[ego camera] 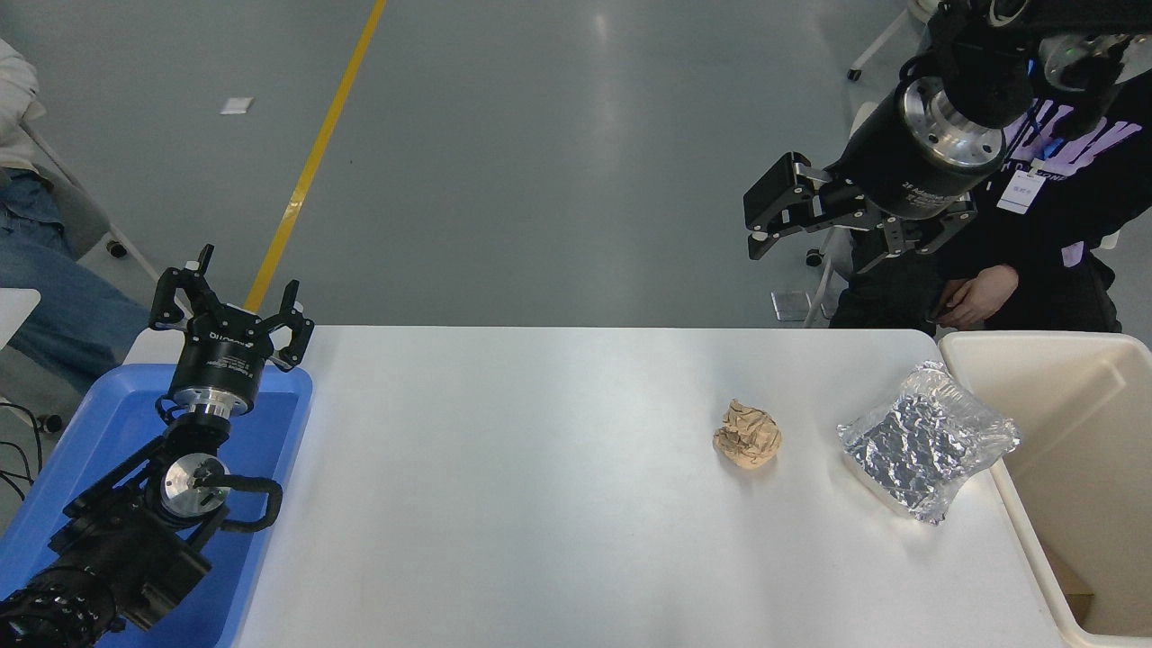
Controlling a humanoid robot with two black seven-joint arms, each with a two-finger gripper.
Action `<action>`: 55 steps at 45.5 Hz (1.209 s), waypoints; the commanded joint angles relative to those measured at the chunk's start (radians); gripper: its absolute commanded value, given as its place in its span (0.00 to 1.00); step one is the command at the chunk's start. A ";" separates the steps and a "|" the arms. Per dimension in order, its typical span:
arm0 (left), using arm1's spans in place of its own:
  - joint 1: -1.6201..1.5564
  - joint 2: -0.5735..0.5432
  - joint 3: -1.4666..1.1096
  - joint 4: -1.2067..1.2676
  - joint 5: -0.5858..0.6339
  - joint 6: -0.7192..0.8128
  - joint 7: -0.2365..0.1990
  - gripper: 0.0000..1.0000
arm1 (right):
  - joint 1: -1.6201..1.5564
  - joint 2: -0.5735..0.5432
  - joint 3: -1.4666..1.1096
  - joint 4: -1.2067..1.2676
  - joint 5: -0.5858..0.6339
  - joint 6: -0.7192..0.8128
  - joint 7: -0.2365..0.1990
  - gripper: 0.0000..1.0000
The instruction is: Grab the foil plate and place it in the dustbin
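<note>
Hanging high above the far right of the white table (540, 504), the right pincer (765, 211) has its jaws spread wide and holds nothing, so the approach looks barely begun. The foil plate (927, 441) lies well below and nearer the robot than that pincer, flat on the table, its right edge touching or just beside the rim of the cream dustbin (1008, 346). A crumpled tan paper ball (747, 434) sits to the plate's left, apart from it. The left pincer (232, 306) is parked over the blue tray (288, 405), jaws open. Next, the right pincer likely needs to descend toward the plate and close on its wrinkled rim.
</note>
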 commanded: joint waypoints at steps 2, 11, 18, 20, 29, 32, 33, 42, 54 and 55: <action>0.000 -0.001 -0.002 0.000 -0.001 0.000 -0.002 0.99 | 0.000 -0.002 0.002 0.000 -0.001 0.000 0.000 1.00; 0.000 -0.005 -0.003 0.000 -0.001 0.003 -0.002 0.99 | 0.000 -0.002 0.001 0.000 -0.001 0.000 0.000 1.00; 0.000 -0.005 -0.002 0.000 -0.001 0.003 -0.003 0.99 | 0.000 0.000 0.002 0.000 0.001 0.000 0.000 1.00; 0.000 -0.005 -0.003 0.000 -0.001 0.003 -0.002 0.99 | 0.002 0.000 0.002 0.000 -0.001 0.000 0.000 1.00; 0.000 -0.005 -0.003 0.000 -0.001 0.003 -0.002 0.99 | 0.020 -0.002 0.001 0.000 0.001 0.000 0.000 1.00; 0.000 -0.005 -0.002 0.000 -0.001 0.003 -0.002 0.99 | 0.019 -0.002 0.001 0.000 0.001 0.000 0.000 1.00; 0.000 -0.005 -0.003 0.000 -0.001 0.003 -0.002 0.99 | 0.017 -0.003 -0.001 0.000 0.001 0.000 0.000 1.00; 0.000 -0.005 -0.003 0.000 -0.001 0.003 -0.002 0.99 | 0.016 -0.034 -0.004 0.000 0.001 0.000 0.000 1.00; 0.000 -0.005 -0.003 0.000 -0.001 0.003 -0.002 0.99 | 0.016 -0.040 -0.015 0.000 0.001 0.000 0.000 1.00; 0.000 -0.005 -0.003 0.000 -0.001 0.003 -0.002 0.99 | 0.014 -0.040 -0.015 0.000 0.001 0.000 0.000 1.00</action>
